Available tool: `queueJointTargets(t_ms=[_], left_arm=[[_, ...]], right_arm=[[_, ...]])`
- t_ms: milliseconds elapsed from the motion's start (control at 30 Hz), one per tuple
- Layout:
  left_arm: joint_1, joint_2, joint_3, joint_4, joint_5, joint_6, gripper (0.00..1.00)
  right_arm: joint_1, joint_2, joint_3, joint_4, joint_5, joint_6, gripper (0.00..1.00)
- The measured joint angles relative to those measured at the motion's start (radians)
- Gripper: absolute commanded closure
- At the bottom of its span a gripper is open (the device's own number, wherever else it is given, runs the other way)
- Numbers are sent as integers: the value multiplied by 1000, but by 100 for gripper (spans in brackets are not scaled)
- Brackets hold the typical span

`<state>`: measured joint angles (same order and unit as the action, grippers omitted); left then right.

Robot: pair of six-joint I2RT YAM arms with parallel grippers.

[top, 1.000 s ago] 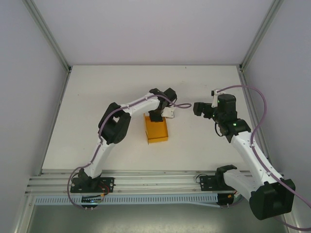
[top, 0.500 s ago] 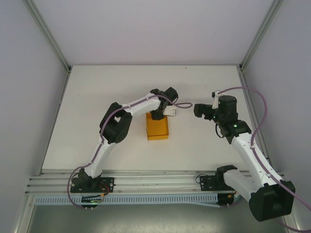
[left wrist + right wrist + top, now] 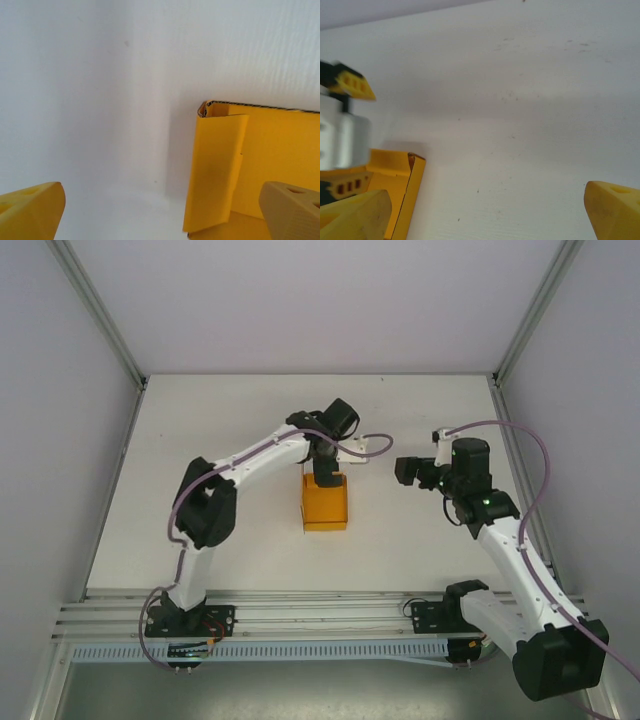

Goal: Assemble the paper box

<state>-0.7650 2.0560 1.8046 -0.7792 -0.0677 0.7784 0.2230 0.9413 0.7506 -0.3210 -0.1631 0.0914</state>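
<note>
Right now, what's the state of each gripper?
Left gripper: open, not gripping the paper box.
Right gripper: open, holding nothing.

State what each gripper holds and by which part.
Nothing is held. The left gripper stands open over the far end of the paper box; the right gripper is open, apart to its right.

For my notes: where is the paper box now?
Top view: the paper box stands centrally on the table, its far end at the left hand, the right hand to its right.
</note>
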Motion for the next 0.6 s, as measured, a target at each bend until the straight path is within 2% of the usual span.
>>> queueJointTargets(t_ms=[100, 200, 333, 433, 500, 600], left_arm=[[5, -94, -71, 72, 21, -19, 1], [39, -162, -130, 154, 43, -121, 1], [199, -302, -261, 309, 37, -397, 2], [342, -460, -396, 376, -1, -649, 2], [396, -551, -476, 393, -21, -782, 1], [419, -653, -615, 408, -30, -945, 1]], right_arm=[[-1, 63, 6, 10, -58, -40, 3], [-1, 183, 68, 1, -160, -126, 7], [11, 403, 249, -23, -322, -326, 10], [69, 582, 412, -97, -365, -528, 16], [128, 714, 541, -176, -362, -653, 20], [209, 903, 731, -287, -350, -792, 22]])
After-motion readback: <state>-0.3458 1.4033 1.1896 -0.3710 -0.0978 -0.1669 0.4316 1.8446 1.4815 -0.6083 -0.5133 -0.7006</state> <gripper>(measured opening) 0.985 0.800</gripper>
